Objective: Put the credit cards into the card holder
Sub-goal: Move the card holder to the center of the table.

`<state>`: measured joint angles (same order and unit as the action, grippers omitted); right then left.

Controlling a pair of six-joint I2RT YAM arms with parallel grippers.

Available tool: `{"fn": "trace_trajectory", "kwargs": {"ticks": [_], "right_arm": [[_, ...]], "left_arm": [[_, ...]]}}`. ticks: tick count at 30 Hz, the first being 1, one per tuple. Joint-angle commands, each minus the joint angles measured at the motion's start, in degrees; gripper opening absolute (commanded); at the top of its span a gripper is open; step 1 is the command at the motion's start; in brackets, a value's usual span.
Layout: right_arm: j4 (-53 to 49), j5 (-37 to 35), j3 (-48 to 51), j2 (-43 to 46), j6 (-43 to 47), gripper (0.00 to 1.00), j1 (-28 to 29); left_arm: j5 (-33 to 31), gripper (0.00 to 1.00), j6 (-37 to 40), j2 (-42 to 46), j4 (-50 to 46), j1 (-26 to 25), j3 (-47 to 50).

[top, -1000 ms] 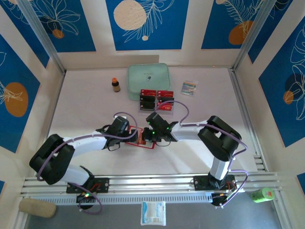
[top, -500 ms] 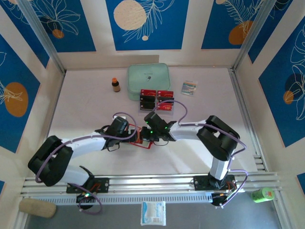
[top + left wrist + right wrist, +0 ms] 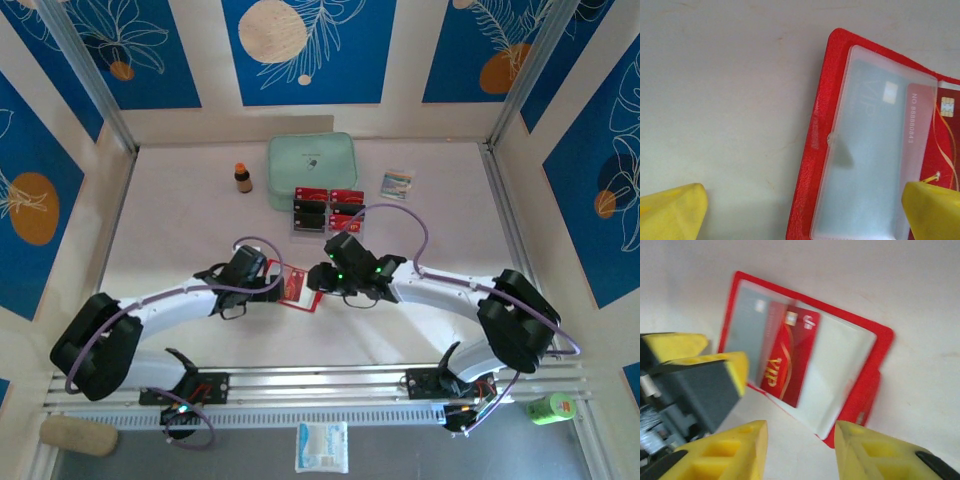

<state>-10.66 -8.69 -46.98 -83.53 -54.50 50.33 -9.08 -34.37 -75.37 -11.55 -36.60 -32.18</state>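
Top external view: the right tool (image 3: 320, 278) has backed off the card holder (image 3: 297, 285), and its jaws, shut a moment ago, now stand partly apart with nothing between them, so a card was probably just released. The card holder lies open near the middle of the worktop (image 3: 180, 230), a red card (image 3: 790, 352) only partly tucked into its clear left pocket. The left tool (image 3: 802, 215) is spread wide, one finger over the card holder. The remaining credit cards (image 3: 328, 210) wait toward the far edge, beside the closed green case (image 3: 310, 158)
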Motion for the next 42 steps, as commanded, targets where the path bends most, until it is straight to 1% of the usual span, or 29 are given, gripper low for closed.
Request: {"fn": "trace_trajectory", "kwargs": {"ticks": [1, 5, 7, 8, 11, 13, 14, 18, 22, 27, 30, 36, 40, 42], "right_arm": [[-4.10, -1.42, 0.17, -2.48, -0.58, 0.45, -0.24], [-3.85, -1.49, -1.38, -6.46, -0.33, 0.45, -0.68], [-3.33, -1.33, -1.91, -7.88, 0.21, 0.41, -1.18], [-3.45, -1.33, -2.15, -8.43, 0.38, 0.36, -1.49], [-4.77, -0.53, -2.88, -8.72, 1.22, 0.12, -2.61], [-6.58, 0.10, -3.67, -7.92, 1.90, 0.03, -3.33], [-7.88, 0.52, -4.19, -7.26, 2.25, 0.00, -3.77], [-12.17, 1.84, -6.31, -5.97, 4.03, 0.00, -5.48], [-13.23, 3.50, -6.06, -6.21, 4.13, 0.00, -6.55], [-13.94, 3.33, -4.70, -5.28, 2.44, 0.00, -7.08], [-16.65, 1.75, -5.22, -4.58, 2.22, 0.00, -7.37], [-17.72, 2.32, -4.81, -2.90, 8.14, 0.00, -10.32], [-16.18, 5.54, -3.44, -2.17, 11.25, 0.00, -13.44], [-15.00, 8.36, -2.99, -2.06, 12.17, 0.03, -14.86]], "left_arm": [[0.34, 1.00, 1.19, 1.80, -2.51, 0.52, -2.27], [1.16, 1.00, 1.22, 2.50, -2.33, 0.54, -2.39], [1.35, 1.00, 1.02, 2.70, -2.20, 0.52, -2.23], [1.52, 1.00, 0.93, 2.84, -2.09, 0.49, -2.26], [2.38, 1.00, 0.52, 3.04, -1.67, 0.50, -2.05], [2.91, 1.00, -0.03, 3.03, -1.37, 0.41, -1.98], [3.39, 1.00, -0.49, 3.01, -0.96, 0.39, -1.90], [4.15, 1.00, -2.18, 3.04, 1.15, -0.02, -1.37], [4.33, 1.00, -3.81, 2.94, 2.50, -0.64, -0.84], [5.10, 1.00, -4.86, 3.57, 3.89, -1.10, 0.36], [5.43, 1.00, -5.38, 4.11, 4.27, -1.39, 1.05], [5.65, 1.00, -5.09, 4.41, 3.93, -1.90, 1.56], [6.58, 1.00, -5.17, 3.53, 5.17, -2.10, 1.95], [7.36, 1.00, -5.03, 2.35, 6.59, -2.29, 1.99]]}}
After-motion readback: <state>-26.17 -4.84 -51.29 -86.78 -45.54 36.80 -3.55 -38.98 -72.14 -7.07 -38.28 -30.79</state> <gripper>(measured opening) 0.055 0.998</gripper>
